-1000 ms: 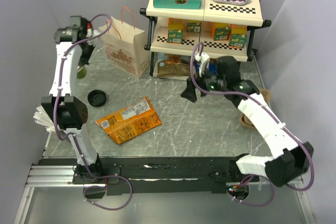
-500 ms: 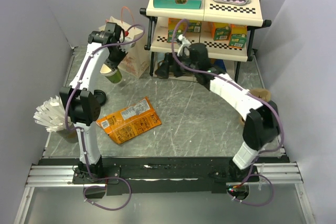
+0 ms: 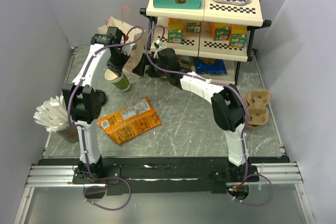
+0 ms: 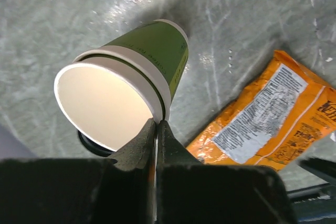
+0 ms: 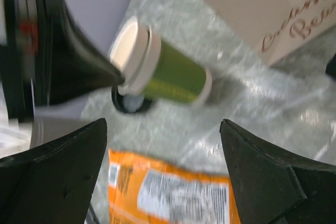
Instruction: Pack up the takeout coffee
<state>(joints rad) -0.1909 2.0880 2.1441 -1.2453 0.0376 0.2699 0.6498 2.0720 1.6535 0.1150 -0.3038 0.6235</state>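
The takeout coffee is in my left gripper. My left gripper (image 3: 113, 71) (image 4: 157, 123) is shut on the rim of two nested lidless green paper cups (image 3: 120, 80) (image 4: 152, 51) (image 5: 173, 77), which hang tilted above the table in front of the paper bag (image 3: 126, 38) (image 5: 252, 3). The inner cup's cream inside faces the left wrist camera. A black lid (image 3: 98, 97) (image 4: 88, 141) (image 5: 128, 103) lies on the table below the cups. My right gripper (image 3: 142, 67) (image 5: 164, 124) stands open just right of the cups, nothing between its fingers.
An orange snack bag (image 3: 128, 120) (image 4: 262, 114) (image 5: 173, 192) lies flat at centre left. A three-level shelf (image 3: 205, 9) with boxes stands at the back. A cardboard cup carrier (image 3: 257, 106) sits at the right, a white fanned stack (image 3: 52, 113) at the left edge.
The left arm carried the cups right and down, from the left wall to in front of the bag. The right arm swung left along the shelf to beside the cups.
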